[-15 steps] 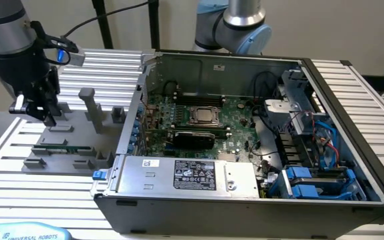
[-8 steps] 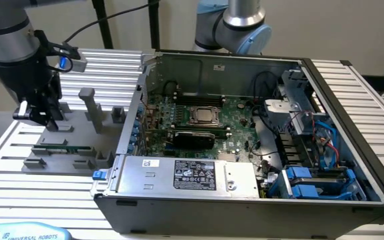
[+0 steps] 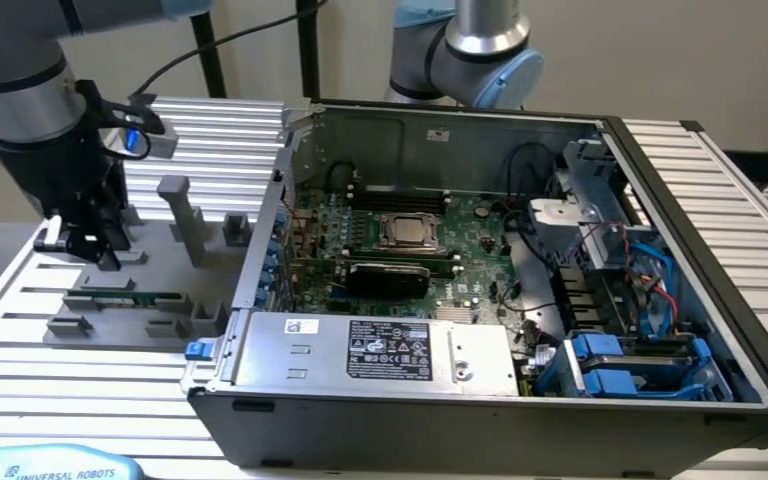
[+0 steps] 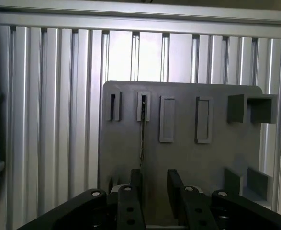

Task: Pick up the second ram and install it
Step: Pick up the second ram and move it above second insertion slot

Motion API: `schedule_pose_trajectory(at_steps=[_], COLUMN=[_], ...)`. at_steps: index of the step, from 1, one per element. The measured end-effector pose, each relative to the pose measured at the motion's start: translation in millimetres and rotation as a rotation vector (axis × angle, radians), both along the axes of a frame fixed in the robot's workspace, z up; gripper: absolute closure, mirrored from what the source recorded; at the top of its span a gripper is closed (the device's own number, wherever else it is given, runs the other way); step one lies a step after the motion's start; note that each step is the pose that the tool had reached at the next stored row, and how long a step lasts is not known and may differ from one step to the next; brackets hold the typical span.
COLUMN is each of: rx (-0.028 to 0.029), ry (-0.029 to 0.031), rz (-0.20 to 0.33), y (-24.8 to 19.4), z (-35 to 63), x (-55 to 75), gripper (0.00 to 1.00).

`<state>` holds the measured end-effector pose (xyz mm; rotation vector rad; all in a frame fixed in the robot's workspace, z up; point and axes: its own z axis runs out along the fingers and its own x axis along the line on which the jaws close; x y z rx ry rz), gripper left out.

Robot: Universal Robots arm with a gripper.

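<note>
The black claw (image 4: 153,175) hangs with its 2 fingers spread, holding nothing, over the thin green circuit-board ram stick (image 3: 125,297). The stick sits on edge in a slotted grey plastic holder (image 3: 115,320) on the ribbed aluminium table (image 3: 51,392), at the exterior view's left of the open grey computer case (image 3: 491,428).

On the table (image 3: 64,380), the plate (image 3: 151,265) bearing the ram (image 3: 124,297) lies to the exterior view's left of the computer case (image 3: 491,425), with the tool (image 3: 96,255) above it.
</note>
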<state>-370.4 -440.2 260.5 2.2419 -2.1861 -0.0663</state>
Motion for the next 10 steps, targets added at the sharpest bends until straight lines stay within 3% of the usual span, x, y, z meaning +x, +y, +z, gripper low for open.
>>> schedule_pose_trajectory(at_steps=[10], rx=[0.003], ry=[-0.0001], rz=[0.0], y=[-1.2], z=[-18.2], x=[0.5], gripper=[0.64])
